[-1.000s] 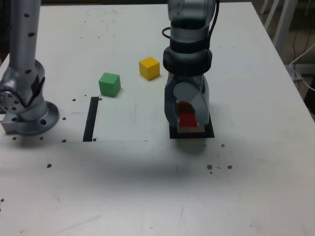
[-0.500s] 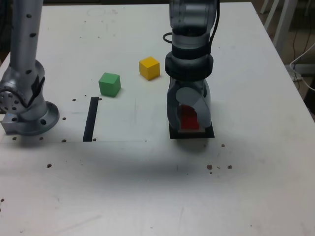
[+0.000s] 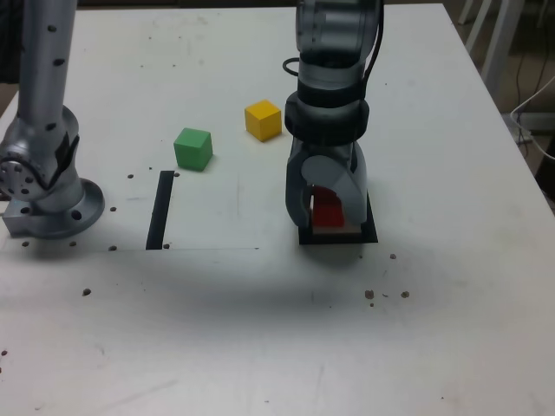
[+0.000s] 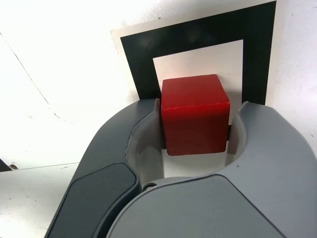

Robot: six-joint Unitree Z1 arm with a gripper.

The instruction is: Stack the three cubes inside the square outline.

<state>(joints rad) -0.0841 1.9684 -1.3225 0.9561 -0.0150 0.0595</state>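
Red, solid-coloured cube (image 4: pixel 195 130): located between the fingers of the grey gripper (image 4: pixel 200 103), within the thick black square outline with a white centre (image 4: pixel 258 59). Compared with half a second ago, the exterior view shows the gripper and cube shifted slightly toward that view's left, with a pale gap now visible beside the cube. The fingers stand parted around the cube; the wrist view shows one finger at or very near a side face and a narrow gap at the opposite face. This indicates release rather than a firm grasp. The cube appears to be set down as the base of the stack, although contact beneath it cannot be confirmed. The green cube (image 3: pixel 193 149) and yellow cube (image 3: pixel 263 120) remain on the white table (image 3: pixel 434 303), outside the outline. Retract straight up; a sideways departure could drag the base off position.
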